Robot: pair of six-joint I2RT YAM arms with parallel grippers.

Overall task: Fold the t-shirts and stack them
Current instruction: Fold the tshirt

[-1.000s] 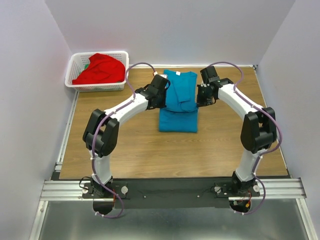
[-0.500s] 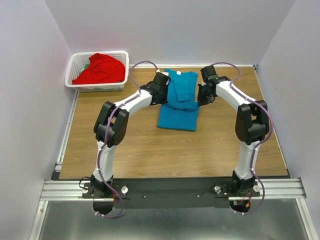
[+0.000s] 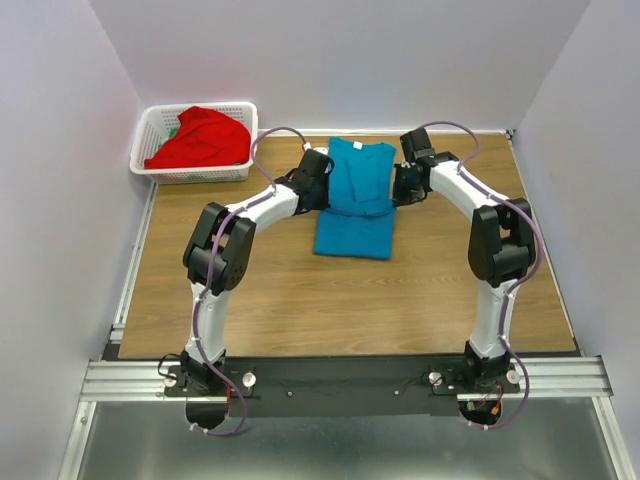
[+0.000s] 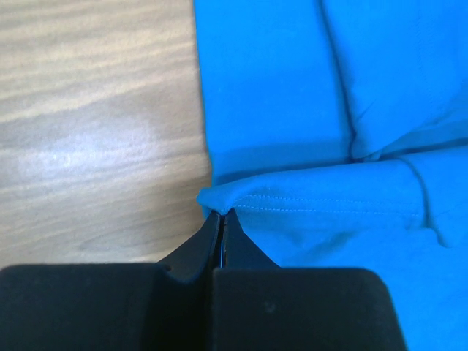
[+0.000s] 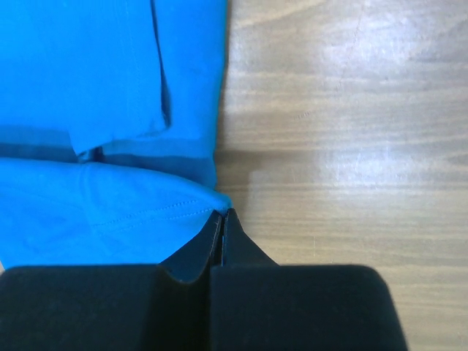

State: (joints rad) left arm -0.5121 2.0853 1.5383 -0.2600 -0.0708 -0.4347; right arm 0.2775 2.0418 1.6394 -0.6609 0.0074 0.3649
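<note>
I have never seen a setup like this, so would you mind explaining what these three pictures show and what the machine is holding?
The machine is a pair of white-and-black robot arms bolted at the near edge of a wooden table. Each arm ends in a two-finger gripper. The wide picture comes from a fixed camera above and behind the arms. The two close-ups come from a camera on each wrist, looking out past that arm's own black fingers.

A partly folded teal-blue cloth t-shirt lies on the table. Beside the far left corner, a white plastic lattice basket holds a crumpled bright red t-shirt.

The left gripper is shut on the teal shirt's hem at its left edge. The right gripper is shut on the hem at its right edge.
</note>
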